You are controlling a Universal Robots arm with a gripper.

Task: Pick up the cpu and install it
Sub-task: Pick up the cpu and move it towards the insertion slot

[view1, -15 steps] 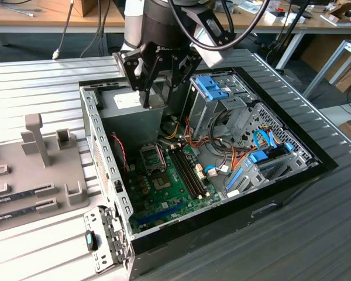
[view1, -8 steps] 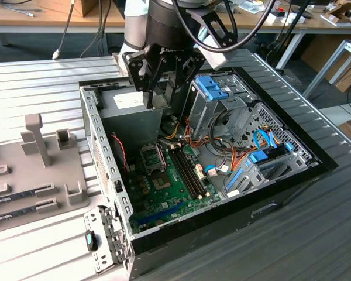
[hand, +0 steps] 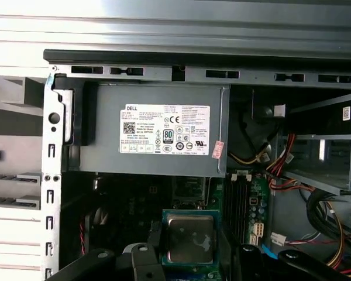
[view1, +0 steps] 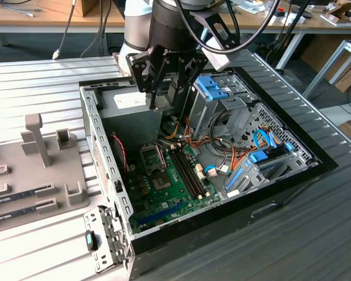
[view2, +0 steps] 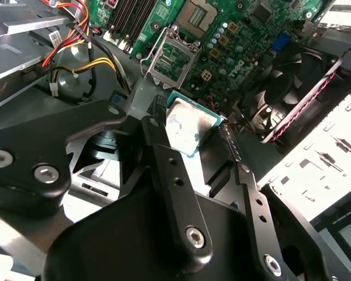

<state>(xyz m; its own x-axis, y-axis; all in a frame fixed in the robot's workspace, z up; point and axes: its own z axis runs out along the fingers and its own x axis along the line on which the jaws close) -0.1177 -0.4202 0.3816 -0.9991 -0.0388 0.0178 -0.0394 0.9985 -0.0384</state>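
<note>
We see the gripper [view2: 192, 120] pinching the cpu [view2: 187, 130] by two opposite edges, silvery top towards the wrist cameras; it hangs over the open computer case [view1: 99, 136], well above the motherboard [view1: 184, 186] and apart from the socket [view1: 161, 180].

Matt black, silvery metal, glossy green: what my claw [view2: 192, 120] meets.
The cpu [view2: 190, 127] has a smudged, silvery metal top and thin green board rim. My fingers [view2: 164, 155] flanking the cpu are matt black with shiny screws. Beneath the cpu the motherboard [view2: 234, 35] is glossy green; around it, the case [view1: 93, 126] is bare grey sheet metal.
</note>
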